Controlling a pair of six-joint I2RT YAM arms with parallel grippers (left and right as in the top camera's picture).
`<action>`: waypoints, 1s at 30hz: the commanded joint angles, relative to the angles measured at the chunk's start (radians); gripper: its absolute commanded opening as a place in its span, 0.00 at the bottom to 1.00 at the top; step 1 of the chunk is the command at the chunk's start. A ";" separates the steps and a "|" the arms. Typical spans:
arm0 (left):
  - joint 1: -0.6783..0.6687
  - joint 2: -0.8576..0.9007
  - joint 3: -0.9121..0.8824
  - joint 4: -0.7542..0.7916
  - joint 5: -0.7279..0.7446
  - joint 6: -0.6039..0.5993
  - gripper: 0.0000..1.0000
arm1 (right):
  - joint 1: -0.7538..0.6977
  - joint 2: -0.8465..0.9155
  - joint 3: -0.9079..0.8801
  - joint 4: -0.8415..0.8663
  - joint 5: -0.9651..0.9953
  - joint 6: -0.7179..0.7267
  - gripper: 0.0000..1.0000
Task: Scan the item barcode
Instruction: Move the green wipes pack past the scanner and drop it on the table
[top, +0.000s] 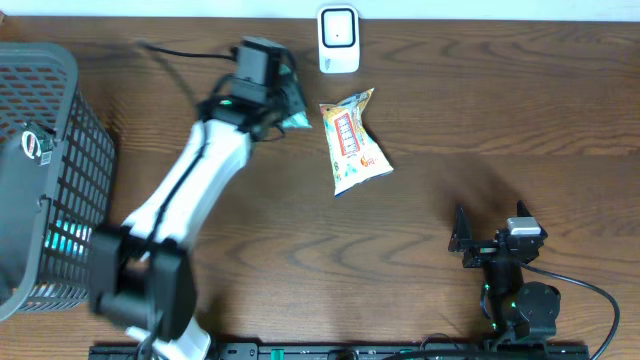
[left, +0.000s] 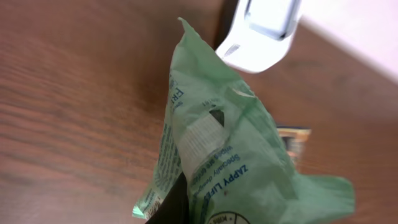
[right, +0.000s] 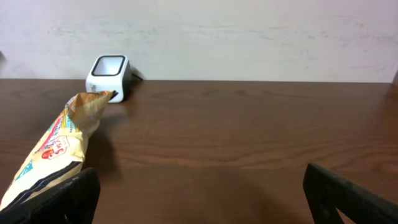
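The left tool (top: 278, 100) is clamped on the green packet (left: 230, 155), whose long axis points toward the white scanner (top: 339, 40) just ahead-right, far nearer than the wide-open right tool (top: 490, 238) across the worktop (top: 450, 120).

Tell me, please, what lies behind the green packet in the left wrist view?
The white scanner stands behind the packet, partly visible. A corner of the snack bag shows too; the packet covers the rest.
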 joint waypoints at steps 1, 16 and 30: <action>-0.044 0.121 0.006 0.047 -0.055 0.018 0.07 | 0.005 -0.005 -0.002 -0.005 0.004 0.011 0.99; -0.232 0.270 0.006 0.220 -0.021 -0.061 0.07 | 0.005 -0.005 -0.002 -0.005 0.004 0.011 0.99; -0.166 0.112 0.006 0.094 -0.109 0.044 0.08 | 0.005 -0.005 -0.002 -0.005 0.004 0.011 0.99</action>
